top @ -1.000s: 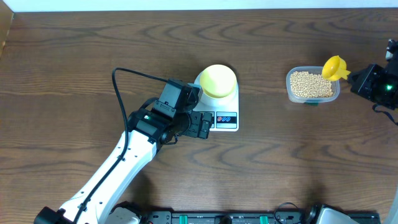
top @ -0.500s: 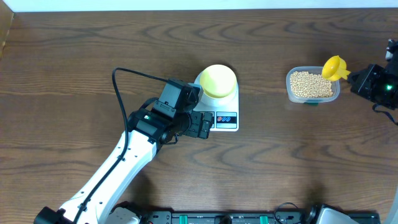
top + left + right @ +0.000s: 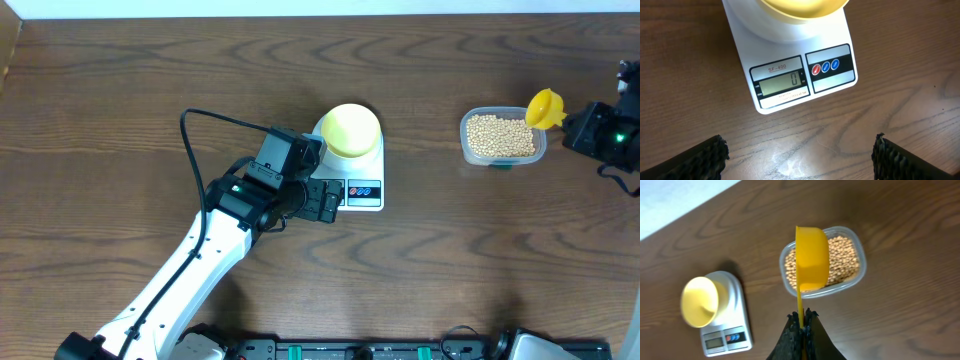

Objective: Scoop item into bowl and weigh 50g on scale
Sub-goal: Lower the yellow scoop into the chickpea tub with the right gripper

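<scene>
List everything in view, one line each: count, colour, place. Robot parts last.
table: one, dark brown wood, under everything
scale: one, white, table centre, display reads 0
bowl: one, pale yellow, on the scale
tub: one, clear, right of the scale
beans: many, tan, in the tub
scoop: one, bright yellow, above the tub's right end
left gripper: one, black, open, just off the scale's display end
right gripper: one, black, shut on the scoop's handle, at the table's right edge
</scene>
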Robot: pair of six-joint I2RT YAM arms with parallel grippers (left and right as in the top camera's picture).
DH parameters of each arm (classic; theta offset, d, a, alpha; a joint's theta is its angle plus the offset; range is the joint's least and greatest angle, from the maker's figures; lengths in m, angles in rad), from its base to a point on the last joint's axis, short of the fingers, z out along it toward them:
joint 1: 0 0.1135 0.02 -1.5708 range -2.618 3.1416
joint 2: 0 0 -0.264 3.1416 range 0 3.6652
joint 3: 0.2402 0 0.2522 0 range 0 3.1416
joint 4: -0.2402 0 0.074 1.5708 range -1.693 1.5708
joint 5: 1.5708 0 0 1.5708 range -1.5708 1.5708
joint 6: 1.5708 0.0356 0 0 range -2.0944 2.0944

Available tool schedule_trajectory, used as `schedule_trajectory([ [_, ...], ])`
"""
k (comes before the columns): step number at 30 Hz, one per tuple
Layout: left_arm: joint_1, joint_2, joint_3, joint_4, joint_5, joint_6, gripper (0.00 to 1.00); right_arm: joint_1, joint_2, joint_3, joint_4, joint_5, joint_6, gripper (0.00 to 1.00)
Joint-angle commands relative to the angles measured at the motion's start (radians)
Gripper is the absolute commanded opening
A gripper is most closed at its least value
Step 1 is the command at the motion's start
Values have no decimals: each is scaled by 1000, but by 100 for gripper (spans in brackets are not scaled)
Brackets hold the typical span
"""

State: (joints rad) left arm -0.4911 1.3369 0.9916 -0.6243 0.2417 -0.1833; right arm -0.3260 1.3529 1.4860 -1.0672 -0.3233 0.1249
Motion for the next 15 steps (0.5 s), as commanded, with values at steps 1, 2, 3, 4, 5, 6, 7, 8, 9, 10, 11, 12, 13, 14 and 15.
schedule_trajectory([
  [1, 1, -13, -8, 1, 12, 5, 94, 17, 30, 4, 19, 82, -60, 1],
  [2, 1, -13, -8, 1, 12, 5, 94, 21, 41, 4, 26, 95, -64, 1],
  [3, 1, -13, -8, 1, 12, 5, 94, 24, 50, 4, 29, 97, -68, 1],
  [4, 1, -13, -8, 1, 12, 5, 94, 30, 63, 4, 35, 97, -71, 1],
  [5, 1, -13, -8, 1, 12, 5, 94, 34, 73, 4, 39, 97, -72, 1],
  [6, 1, -13, -8, 1, 12, 5, 94, 42, 89, 4, 45, 97, -76, 1],
  [7, 1, -13, -8, 1, 12, 5, 94, 48, 102, 4, 49, 97, -82, 1],
  [8, 1, -13, -8, 1, 12, 5, 94, 53, 115, 4, 53, 101, -82, 1],
  [9, 1, -13, -8, 1, 12, 5, 94, 60, 131, 4, 54, 109, -81, 1],
  [10, 1, -13, -8, 1, 12, 5, 94, 62, 142, 4, 53, 115, -81, 1],
  [11, 1, -13, -8, 1, 12, 5, 94, 66, 153, 4, 53, 121, -81, 1],
  [12, 1, -13, -8, 1, 12, 5, 94, 69, 164, 4, 53, 128, -81, 1],
  [13, 1, -13, -8, 1, 12, 5, 94, 73, 175, 4, 54, 138, -81, 1],
  [14, 1, -13, -8, 1, 12, 5, 94, 77, 185, 4, 54, 148, -81, 1],
  [15, 1, -13, -8, 1, 12, 5, 94, 81, 194, 4, 54, 167, -82, 1],
])
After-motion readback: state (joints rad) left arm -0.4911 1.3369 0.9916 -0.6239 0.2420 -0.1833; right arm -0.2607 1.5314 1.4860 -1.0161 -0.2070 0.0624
